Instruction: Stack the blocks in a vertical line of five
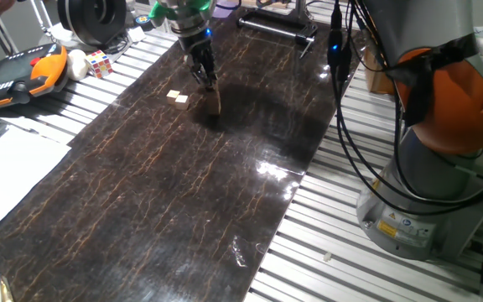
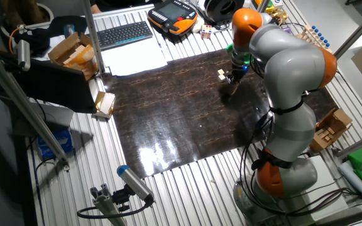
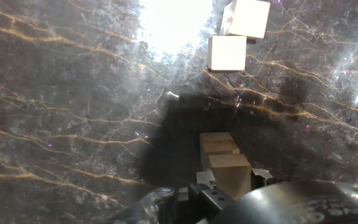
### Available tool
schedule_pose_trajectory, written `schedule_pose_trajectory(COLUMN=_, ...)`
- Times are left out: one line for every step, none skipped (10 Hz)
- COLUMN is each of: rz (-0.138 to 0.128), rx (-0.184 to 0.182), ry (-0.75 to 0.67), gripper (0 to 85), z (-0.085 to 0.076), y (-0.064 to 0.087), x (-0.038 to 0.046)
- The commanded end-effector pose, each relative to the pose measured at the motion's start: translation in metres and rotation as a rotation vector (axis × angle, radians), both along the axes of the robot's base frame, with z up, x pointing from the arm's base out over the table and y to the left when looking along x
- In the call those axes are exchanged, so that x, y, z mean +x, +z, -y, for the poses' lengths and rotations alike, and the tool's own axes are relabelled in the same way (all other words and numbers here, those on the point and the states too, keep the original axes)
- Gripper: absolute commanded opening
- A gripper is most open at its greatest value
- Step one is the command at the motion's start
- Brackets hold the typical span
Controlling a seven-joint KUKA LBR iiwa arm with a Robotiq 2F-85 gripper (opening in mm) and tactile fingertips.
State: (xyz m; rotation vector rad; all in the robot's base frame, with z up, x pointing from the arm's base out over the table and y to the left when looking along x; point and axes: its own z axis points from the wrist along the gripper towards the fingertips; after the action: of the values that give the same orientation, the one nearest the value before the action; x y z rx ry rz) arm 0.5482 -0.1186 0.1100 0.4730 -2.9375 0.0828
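Gripper (image 1: 210, 81) stood over a short stack of blocks (image 1: 214, 102) on the dark marble-patterned mat (image 1: 183, 193), its fingers clamped on the top block (image 3: 230, 172). Two loose blocks (image 1: 177, 97) lay side by side just left of the stack, touching each other. Rubik's cube (image 1: 99, 63) sat off the mat.

One fixed view sits low and close at the near end of the dark marbled mat (image 1: 183, 184), looking along it toward the pincer (image 1: 210, 91) in the upper middle of the frame. The other fixed view looks down from high and far off, taking in the whole table (image 2: 187, 182) with the arm (image 2: 288, 69) at the right. The hand view looks straight down, very near the mat. All three share the mat around the pincer.
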Motion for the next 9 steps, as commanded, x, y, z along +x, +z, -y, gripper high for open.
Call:
schedule_pose_trajectory(rz=0.001, rx=0.002, ry=0.0, gripper=33.7, z=0.0, y=-0.0003, x=0.0)
schedule_pose_trajectory(rz=-0.003, rx=0.002, ry=0.0, gripper=33.7, z=0.0, y=-0.0004, x=-0.0002)
schedule_pose_trajectory(rz=-0.003, rx=0.002, ry=0.0, gripper=33.7, z=0.0002, y=-0.0005, x=-0.0005)
schedule_pose_trajectory(rz=0.0, rx=0.003, ry=0.0, gripper=34.0, z=-0.0019, y=-0.0016, x=-0.0007)
schedule_pose_trajectory(rz=0.003, rx=0.0, ry=0.0, gripper=34.7, z=-0.0031, y=-0.0029, x=-0.001)
schedule_pose_trajectory(rz=0.003, rx=0.0, ry=0.0, gripper=34.7, z=-0.0034, y=-0.0034, x=-0.0013)
schedule_pose_trajectory(rz=0.004, rx=-0.001, ry=0.002, gripper=34.7, z=-0.0034, y=-0.0034, x=-0.0013)
schedule_pose_trajectory(rz=0.006, rx=-0.004, ry=0.004, gripper=33.7, z=-0.0027, y=-0.0037, x=-0.0014)
schedule_pose_trajectory(rz=0.006, rx=-0.004, ry=0.004, gripper=33.7, z=-0.0026, y=-0.004, x=-0.0015)
